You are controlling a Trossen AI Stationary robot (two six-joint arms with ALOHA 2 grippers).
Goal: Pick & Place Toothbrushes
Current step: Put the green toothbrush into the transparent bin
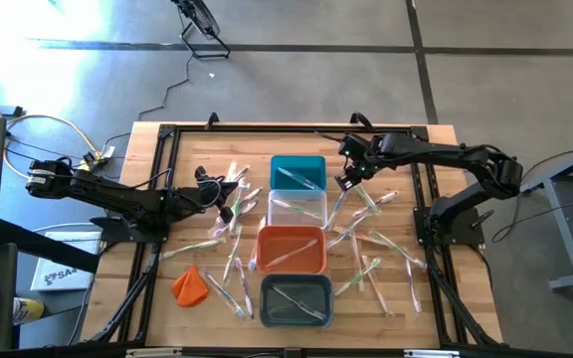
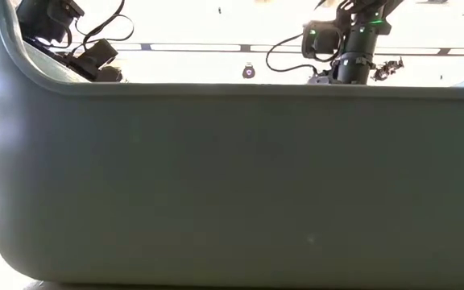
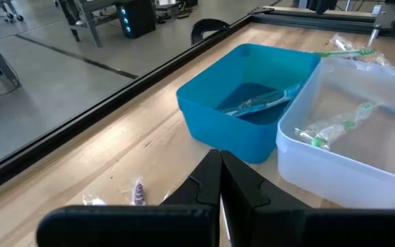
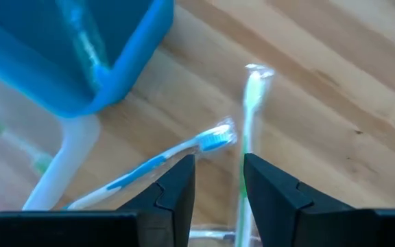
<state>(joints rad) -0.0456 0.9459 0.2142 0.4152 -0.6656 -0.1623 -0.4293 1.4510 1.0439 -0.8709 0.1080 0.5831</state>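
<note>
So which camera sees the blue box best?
The left wrist view: the blue box fills the middle, and you can see the toothbrush lying inside. The high view shows it small, at the far end of the row of boxes. The right wrist view catches only one corner. The low view doesn't show it.

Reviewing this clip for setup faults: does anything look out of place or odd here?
Yes. The low view is almost wholly blocked by the grey bin wall right against the camera. An orange cloth-like lump lies among the loose toothbrushes on the table, matching nothing else there.
</note>
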